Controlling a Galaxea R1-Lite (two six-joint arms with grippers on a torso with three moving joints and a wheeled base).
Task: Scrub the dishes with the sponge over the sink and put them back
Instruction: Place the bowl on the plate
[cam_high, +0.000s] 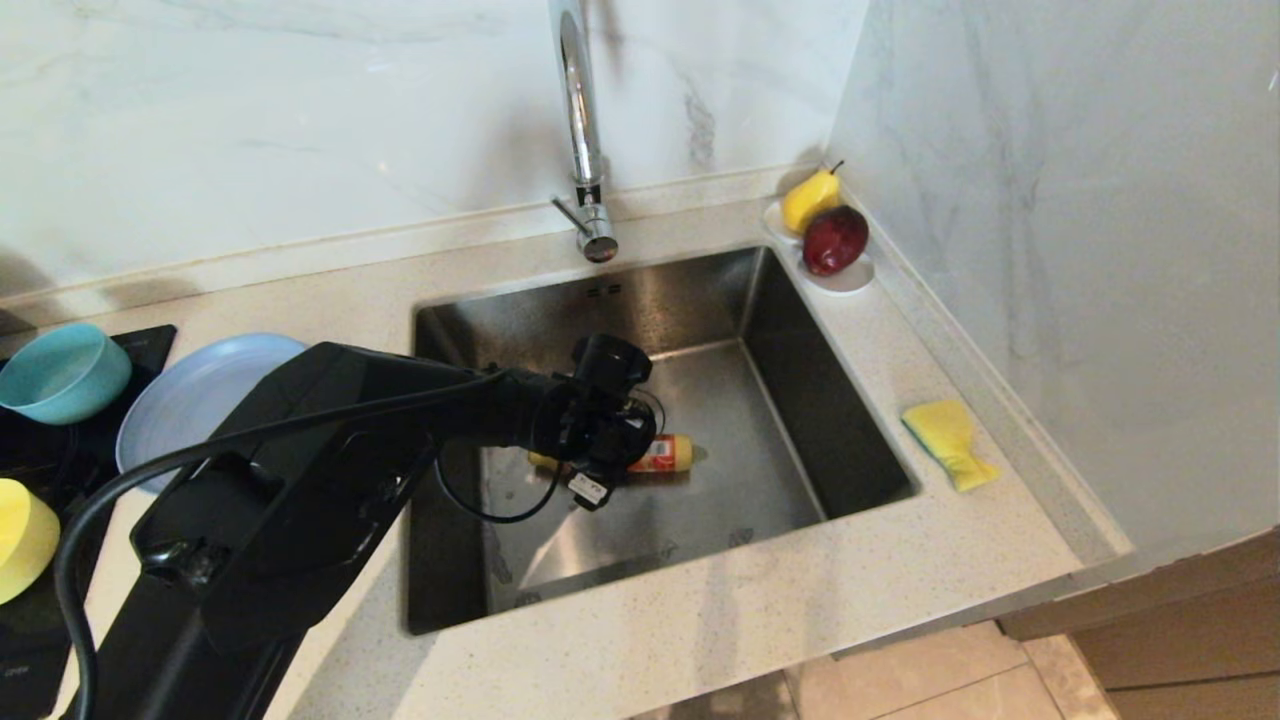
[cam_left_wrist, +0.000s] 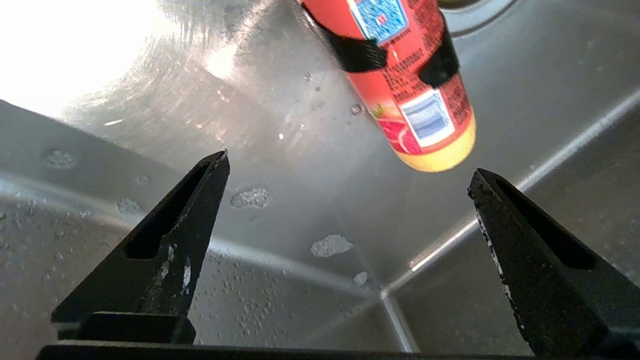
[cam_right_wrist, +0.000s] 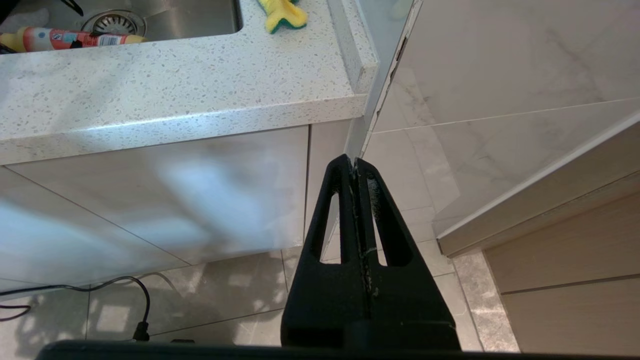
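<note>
The left gripper (cam_left_wrist: 350, 167) reaches down inside the sink (cam_high: 800, 400), its two black fingers (cam_left_wrist: 165, 240) spread wide with nothing between them. Just beyond the fingertips lies an orange detergent bottle (cam_left_wrist: 400, 75) on its side on the basin floor. In the head view its long axis runs roughly across the basin, one yellow end toward the right wall and the other peeking out to the left of the left wrist. In the left wrist view the nearer yellow end sits in line with the gap between the fingertips, closer to the right one, without touching either. Wet steel floor lies bare around the gripper; a seam where floor meets wall runs beneath it.

The sponge (cam_high: 948, 440) lies flat on the countertop (cam_high: 700, 620) well apart from the left gripper, past the basin's right rim. Its long axis runs along that rim, and a narrow strip of counter separates it from the wall.

Behind the left arm, on the counter left of the basin, stand the grey-blue plate (cam_high: 200, 385), the teal-blue bowl (cam_high: 62, 372) and the pale yellow bowl (cam_high: 22, 540), the last at the frame's edge. A white dish (cam_high: 845, 280) with a pear (cam_high: 808, 198) and a dark red fruit (cam_high: 835, 240) occupies the far right corner by the chrome faucet (cam_high: 582, 130).

The right gripper (cam_right_wrist: 356, 165) hangs parked out beyond the counter's front edge, its fingers pressed together and empty.
</note>
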